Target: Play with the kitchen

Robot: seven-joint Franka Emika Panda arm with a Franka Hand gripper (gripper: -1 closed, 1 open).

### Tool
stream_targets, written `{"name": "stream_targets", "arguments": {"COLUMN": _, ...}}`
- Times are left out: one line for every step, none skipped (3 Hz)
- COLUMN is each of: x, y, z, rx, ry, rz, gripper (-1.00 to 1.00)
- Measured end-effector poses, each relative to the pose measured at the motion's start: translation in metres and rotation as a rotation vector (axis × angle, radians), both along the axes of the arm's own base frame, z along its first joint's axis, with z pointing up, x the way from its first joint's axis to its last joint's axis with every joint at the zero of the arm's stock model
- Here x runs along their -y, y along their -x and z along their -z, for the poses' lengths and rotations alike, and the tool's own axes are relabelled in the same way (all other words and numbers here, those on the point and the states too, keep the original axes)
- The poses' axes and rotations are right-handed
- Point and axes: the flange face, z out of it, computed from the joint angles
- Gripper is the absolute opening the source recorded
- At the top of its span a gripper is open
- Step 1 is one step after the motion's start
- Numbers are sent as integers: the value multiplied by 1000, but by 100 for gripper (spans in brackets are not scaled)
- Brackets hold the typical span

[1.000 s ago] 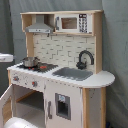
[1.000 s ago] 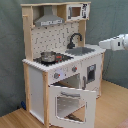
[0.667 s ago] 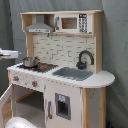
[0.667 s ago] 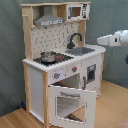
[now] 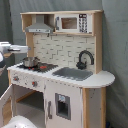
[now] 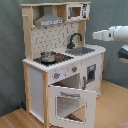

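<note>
The kitchen (image 5: 65, 82) (image 6: 37, 75) is a tall white and light-wood toy unit with a grey hood (image 6: 49, 20), a microwave (image 5: 70, 22) and a black faucet (image 5: 85, 59) over the sink (image 6: 82, 50). A small metal pot (image 5: 30, 61) (image 6: 48, 56) stands on the stovetop. The oven door (image 6: 70, 102) hangs open, swung out sideways. My gripper (image 6: 95, 36) (image 5: 25, 48) hovers in the air beside the unit at about backsplash height. It is above the sink end in the second exterior view and touches nothing.
Grey curtains hang behind and beside the kitchen. It stands on a wooden floor (image 6: 115, 107). Another part of my arm (image 6: 122, 52) shows at the second exterior view's right edge. A white rounded part (image 5: 20, 122) lies low in the first exterior view.
My arm has moved up a little and closer to the kitchen. The kitchen and the pot have stayed as they were.
</note>
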Motion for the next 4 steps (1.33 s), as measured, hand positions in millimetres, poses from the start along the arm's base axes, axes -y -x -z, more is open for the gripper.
{"name": "stream_targets", "arguments": {"x": 8, "y": -25, "z": -2, "rx": 8, "ry": -1, "rz": -11, "gripper": 100}}
{"name": "stream_targets", "arguments": {"x": 17, "y": -49, "z": -6, "rx": 21, "ry": -1, "rz": -27, "gripper": 100}}
{"name": "stream_targets", "arguments": {"x": 24, "y": -70, "z": -11, "rx": 32, "ry": -1, "rz": -48, "gripper": 100}}
{"name": "stream_targets", "arguments": {"x": 27, "y": -89, "z": -17, "rx": 36, "ry": -1, "rz": -75, "gripper": 100}}
